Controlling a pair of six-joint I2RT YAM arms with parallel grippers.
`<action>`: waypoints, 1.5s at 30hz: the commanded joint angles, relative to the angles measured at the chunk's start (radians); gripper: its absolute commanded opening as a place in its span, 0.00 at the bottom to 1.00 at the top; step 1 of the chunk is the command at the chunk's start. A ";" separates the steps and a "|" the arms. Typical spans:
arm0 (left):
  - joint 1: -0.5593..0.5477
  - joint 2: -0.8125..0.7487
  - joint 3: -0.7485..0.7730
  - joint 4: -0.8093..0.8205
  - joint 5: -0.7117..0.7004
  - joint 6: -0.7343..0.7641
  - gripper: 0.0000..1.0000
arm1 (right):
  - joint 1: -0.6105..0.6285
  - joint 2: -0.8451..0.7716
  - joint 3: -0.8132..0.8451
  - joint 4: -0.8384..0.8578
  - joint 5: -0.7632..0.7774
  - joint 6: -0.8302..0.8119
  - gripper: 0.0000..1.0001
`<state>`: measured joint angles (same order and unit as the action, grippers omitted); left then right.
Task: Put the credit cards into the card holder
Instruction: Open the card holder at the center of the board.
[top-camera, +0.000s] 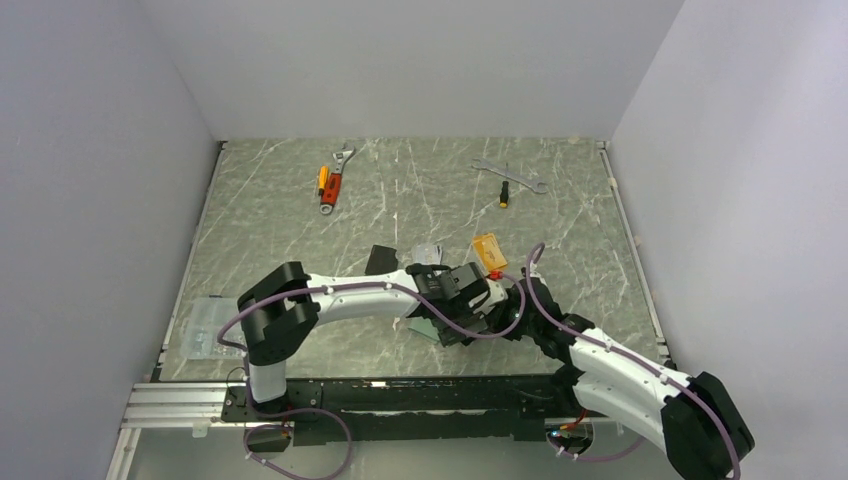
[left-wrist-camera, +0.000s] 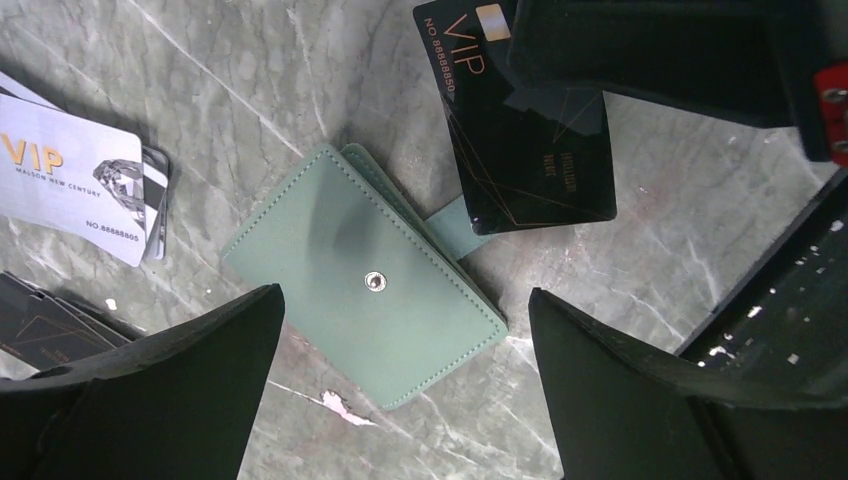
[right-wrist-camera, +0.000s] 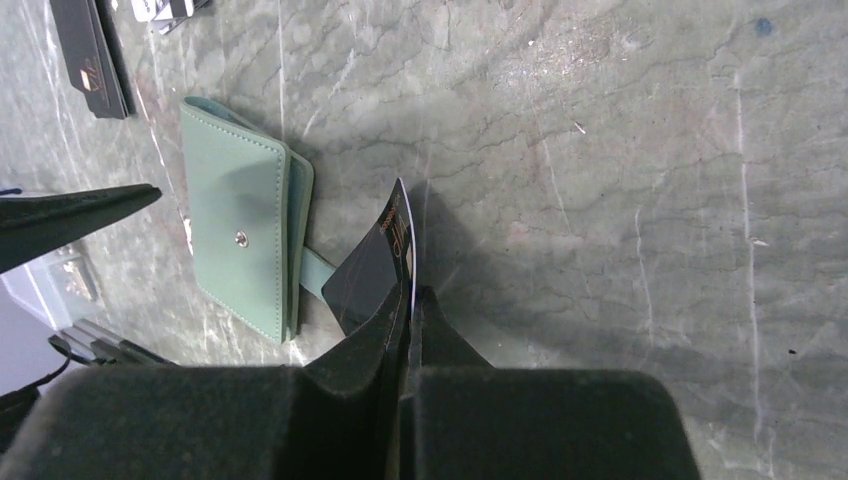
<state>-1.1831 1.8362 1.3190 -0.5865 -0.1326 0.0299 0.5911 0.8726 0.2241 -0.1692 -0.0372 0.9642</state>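
On marbled tabletop (top-camera: 420, 190) (white walls (top-camera: 400, 60)), left hand (left-wrist-camera: 402, 305) spread, right hand (right-wrist-camera: 410, 300) pinching black card (right-wrist-camera: 368, 272).

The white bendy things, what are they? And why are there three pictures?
They are two robot arms, a left arm and a right arm, bolted at the edge of a table. One picture looks down from above. The other two come from a small camera on each wrist. On the table lie a green card holder, cards, wrenches and a screwdriver. The right claw is pinched shut on a black card, close by the holder. The left claw hangs wide open above the holder, holding nothing.
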 joint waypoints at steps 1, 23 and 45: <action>-0.020 0.026 -0.039 0.053 -0.054 0.022 0.99 | -0.020 0.035 -0.038 -0.010 0.007 -0.004 0.00; -0.029 -0.043 -0.063 0.043 -0.262 0.166 0.81 | -0.040 -0.005 -0.031 -0.122 0.063 0.028 0.00; 0.156 -0.042 0.069 0.001 -0.157 0.165 0.55 | -0.039 -0.008 -0.028 -0.127 0.073 0.016 0.00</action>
<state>-1.0302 1.7981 1.3384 -0.5682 -0.3443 0.2001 0.5568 0.8570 0.2134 -0.1787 -0.0498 1.0142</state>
